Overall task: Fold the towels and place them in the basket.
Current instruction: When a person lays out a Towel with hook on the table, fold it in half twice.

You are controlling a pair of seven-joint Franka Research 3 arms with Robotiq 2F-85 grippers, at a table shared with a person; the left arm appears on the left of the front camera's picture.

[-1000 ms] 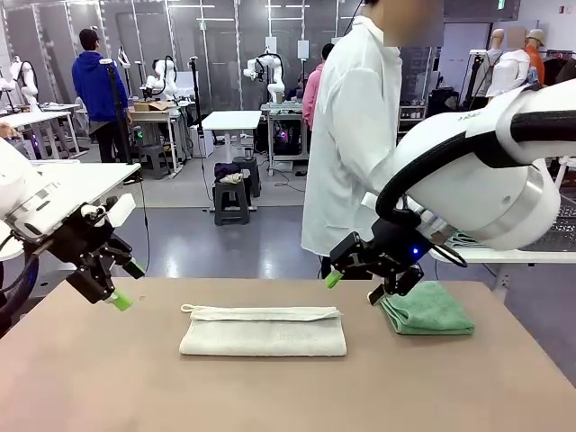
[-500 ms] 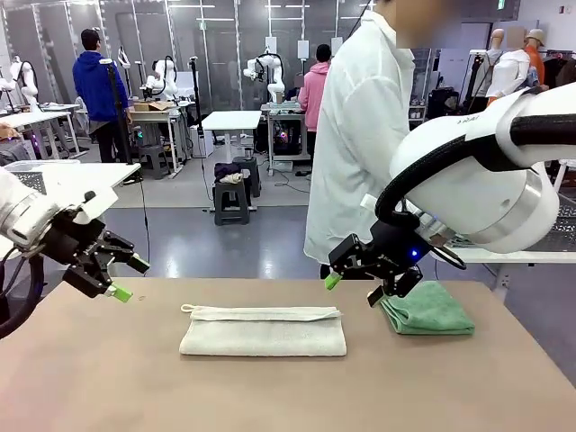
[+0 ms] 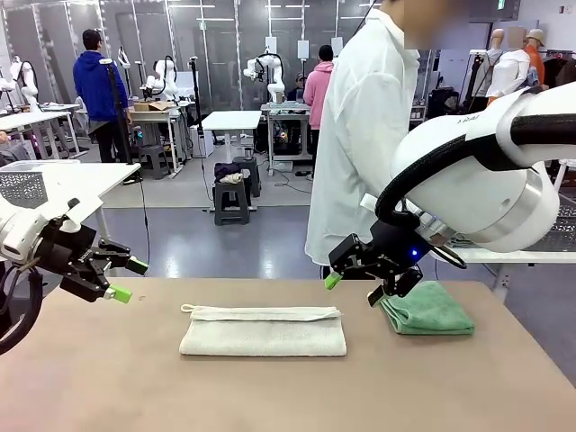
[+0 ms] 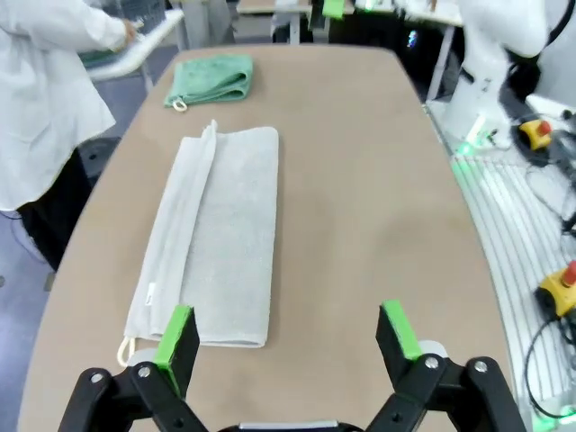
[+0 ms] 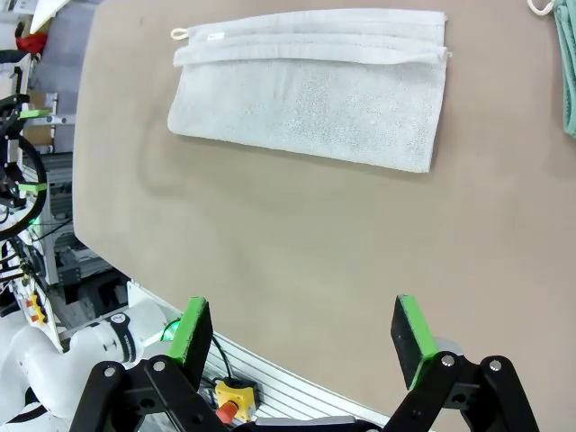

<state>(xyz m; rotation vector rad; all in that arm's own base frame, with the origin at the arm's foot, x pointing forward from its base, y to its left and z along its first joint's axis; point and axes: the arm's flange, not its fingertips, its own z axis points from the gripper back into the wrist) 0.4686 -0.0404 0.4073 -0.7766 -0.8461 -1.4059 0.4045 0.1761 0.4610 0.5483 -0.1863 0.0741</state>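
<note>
While both towels lie flat on the table [image 3: 108, 378], folding seems half done. The cream towel [image 3: 263, 331] sits mid-table in a long strip; the green towel [image 3: 427, 309] lies folded far right. Left gripper [image 3: 127, 280] and right gripper [image 3: 353, 290] hover empty, fingers apart. Likely next: pinch the cream strip's ends. The left wrist view catches the green towel's loop [image 4: 179, 105], too fine for the front view.

middle towel [image 3: 263, 331]: flat on the table [image 3: 270, 396], at its centre;
right towel [image 3: 427, 308]: on the table's far right, apart from the middle towel;
person [image 3: 360, 135]: behind the table's far edge, behind the gap between the towels
</note>
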